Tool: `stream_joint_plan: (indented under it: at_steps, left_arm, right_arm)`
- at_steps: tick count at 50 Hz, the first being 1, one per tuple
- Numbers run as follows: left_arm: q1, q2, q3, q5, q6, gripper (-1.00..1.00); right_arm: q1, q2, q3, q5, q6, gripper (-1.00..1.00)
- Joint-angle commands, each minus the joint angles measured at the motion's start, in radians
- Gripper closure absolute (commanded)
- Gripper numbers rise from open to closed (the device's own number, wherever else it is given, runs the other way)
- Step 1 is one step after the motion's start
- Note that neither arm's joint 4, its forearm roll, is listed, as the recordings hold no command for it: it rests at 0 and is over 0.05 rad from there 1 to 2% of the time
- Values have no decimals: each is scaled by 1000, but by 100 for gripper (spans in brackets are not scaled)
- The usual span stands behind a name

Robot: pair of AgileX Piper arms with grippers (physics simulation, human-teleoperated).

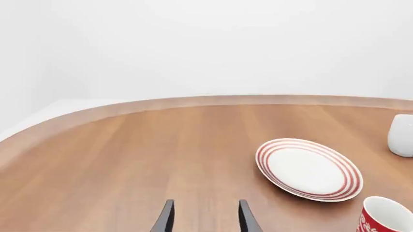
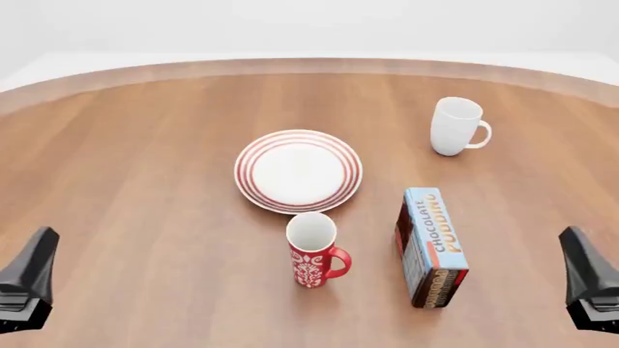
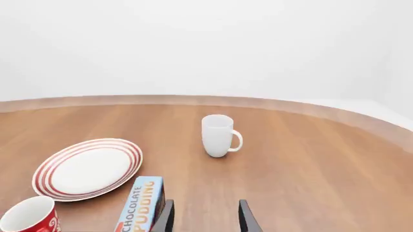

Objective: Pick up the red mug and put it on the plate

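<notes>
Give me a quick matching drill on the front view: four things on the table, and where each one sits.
Things:
1. red mug
2. plate
3. white mug
4. chocolate pudding box

Places:
A. far right of the table, handle pointing right
B. on its long edge, right of the red mug
C. nearest the arms, just in front of the plate
D. centre of the table, nothing on it

Pairs: 1-C, 2-D, 3-A, 4-B

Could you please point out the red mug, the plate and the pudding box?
red mug (image 2: pixel 312 267), front view, patterned side wall.
plate (image 2: pixel 298 172), front view, white centre.
pudding box (image 2: pixel 435 235), front view, blue top face.
</notes>
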Motion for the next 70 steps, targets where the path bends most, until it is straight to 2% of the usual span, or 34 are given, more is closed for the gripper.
stream_joint_plan:
  at_steps: [1,8,11,14,16,17,20,21,28,34,39,46,51,55,56,57,60,70]
  left_arm:
    - [0,4,-3,-1,0,-100]
    - [0,4,-3,-1,0,-100]
    - [0,4,-3,-1,0,-100]
    - [0,4,-3,-1,0,-100]
    - [0,4,-3,-1,0,-100]
    - [0,4,-3,-1,0,-100]
    - [0,4,-3,-1,0,-100]
    - [0,4,-3,-1,0,-100]
    - [0,4,-3,-1,0,-100]
    - [0,4,-3,-1,0,-100]
    - [0,4,-3,-1,0,-100]
    - [0,4,-3,-1,0,-100]
    - [0,4,-3,-1,0,-100]
    - [0,4,-3,-1,0,-100]
    - [0,4,-3,-1,0,-100]
    - [0,4,-3,-1,0,-100]
    - [0,4,-3,-1,0,-100]
    - [0,4,-3,-1,0,-100]
  right_arm:
    - [-6,3,-8,-3,17,-100]
    - [-9,5,-29,11,23,-100]
    - [6,3,-74,43,16,-100]
    - [41,1,-130,82,8,-100]
    - [99,2,-197,134,38,-100]
    - [129,0,-219,157,34,-100]
    - [182,88,-268,142,11,-100]
    - [205,159,-298,124,3,-100]
    - [261,245,-385,141,-35,-100]
    - [303,307,-486,225,-62,-100]
    - [364,387,-616,316,-143,-100]
    - [409,457,-732,410,-193,-100]
    - [438,519,-833,489,-208,-100]
    - [466,580,-902,545,-197,-100]
    - [466,581,-902,545,-197,-100]
    - [480,606,-919,566,-221,-100]
    - [489,639,-954,602,-216,-100]
    - [488,698,-952,617,-214,-100]
